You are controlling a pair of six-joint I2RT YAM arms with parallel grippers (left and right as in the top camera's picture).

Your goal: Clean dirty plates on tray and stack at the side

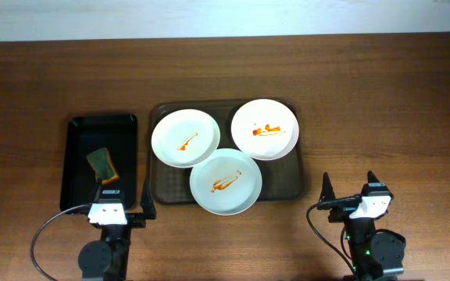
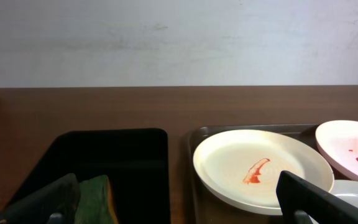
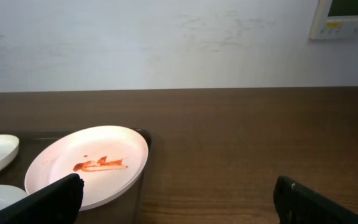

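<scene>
Three white plates smeared with orange-red sauce lie on the dark brown tray (image 1: 289,186): a left plate (image 1: 185,137), a right plate (image 1: 265,129) and a front plate (image 1: 226,182) that overlaps the tray's near rim. My left gripper (image 1: 109,197) is open and empty at the near end of the black tray; its wrist view (image 2: 176,186) shows the left plate (image 2: 263,168) ahead to the right. My right gripper (image 1: 350,186) is open and empty over bare table right of the tray; its wrist view (image 3: 178,186) shows the right plate (image 3: 89,165).
A smaller narrow black tray (image 1: 80,156) stands left of the brown tray and holds a green-and-orange sponge (image 1: 103,164), which lies just by my left finger in the left wrist view (image 2: 95,199). Bare wooden table (image 1: 381,117) lies right of the brown tray.
</scene>
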